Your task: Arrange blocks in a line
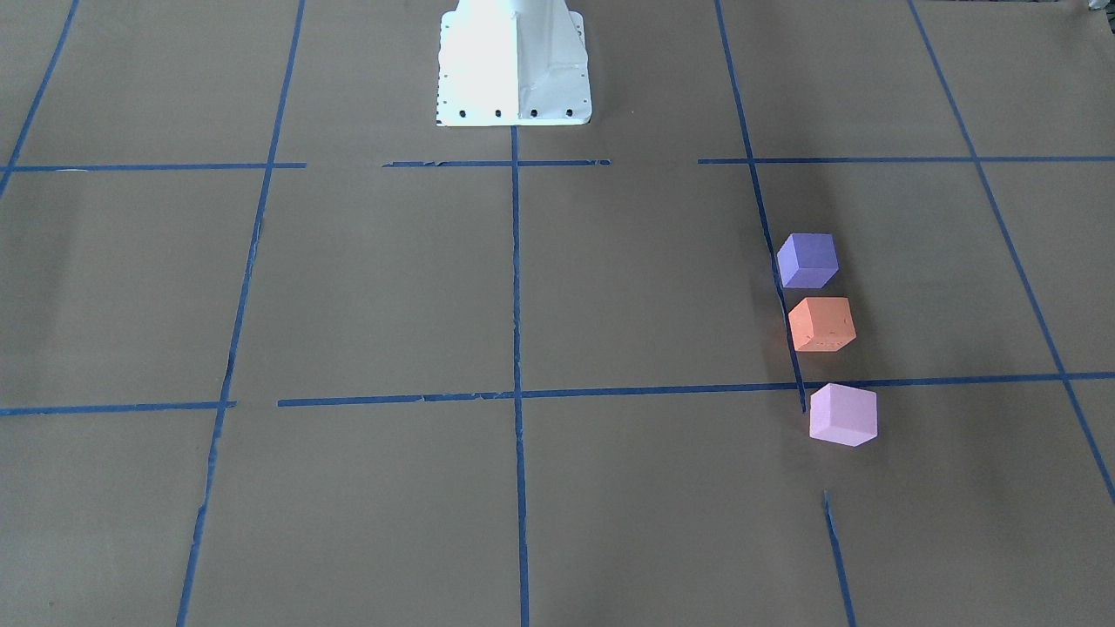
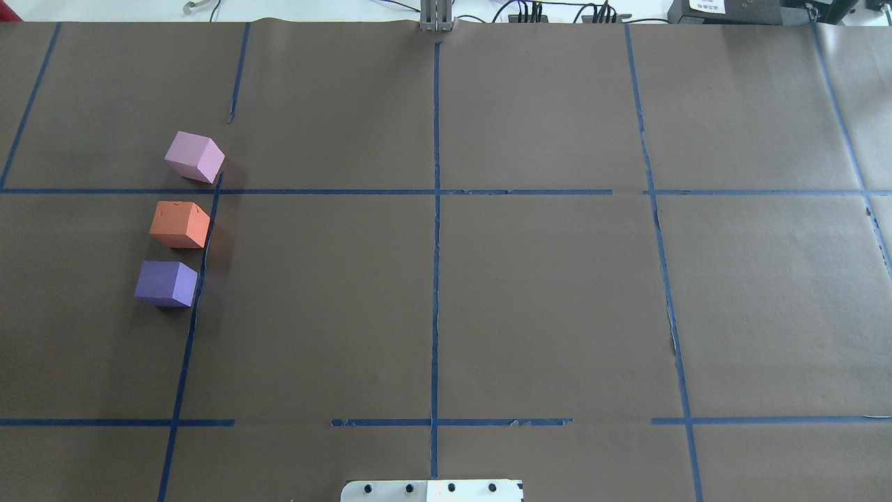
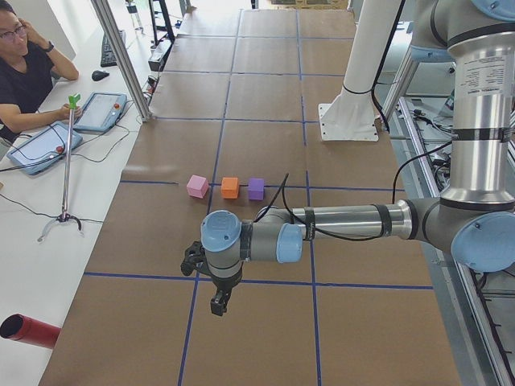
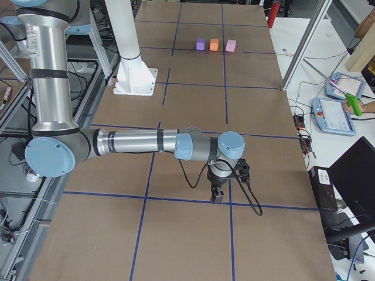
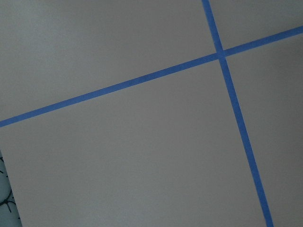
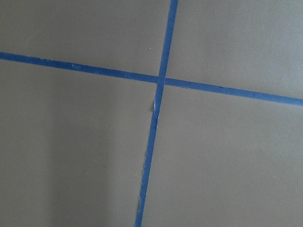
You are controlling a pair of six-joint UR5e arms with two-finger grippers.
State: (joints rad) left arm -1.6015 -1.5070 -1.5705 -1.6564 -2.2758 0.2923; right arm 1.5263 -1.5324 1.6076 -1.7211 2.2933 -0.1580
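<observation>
Three foam cubes stand in a row beside a blue tape line on the robot's left side of the table. The violet-purple block is nearest the robot, the orange block in the middle, the pale pink-lilac block farthest. They also show in the front view as purple, orange and pink. My left gripper shows only in the exterior left view, far from the blocks. My right gripper shows only in the exterior right view. I cannot tell whether either is open.
Brown paper with a blue tape grid covers the table. The white robot base stands at the table's edge. An operator sits at a side desk with tablets. A red cylinder lies by the left end.
</observation>
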